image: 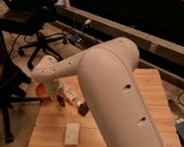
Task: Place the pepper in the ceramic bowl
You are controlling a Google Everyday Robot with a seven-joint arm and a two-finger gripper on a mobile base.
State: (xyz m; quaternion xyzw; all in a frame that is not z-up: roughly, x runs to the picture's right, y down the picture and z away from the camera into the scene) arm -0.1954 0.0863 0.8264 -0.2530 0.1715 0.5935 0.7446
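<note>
Orange-red ceramic bowl (41, 90) sits at the far left edge of the wooden counter (148, 96). Just right of it, outside the bowl, the small dark red pepper (60, 101) shows beside the white arm's claw (66, 97). Whether the claw grips it, I cannot tell. Nearer lies a white flat block (71, 133), and right of the claw a small dark object (83, 110).

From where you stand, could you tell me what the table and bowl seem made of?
The table: pale wood, matte, plank seams showing. The ceramic bowl: probably glazed ceramic, judging by its smooth orange-red surface. The gripper hangs just beside it.
</note>
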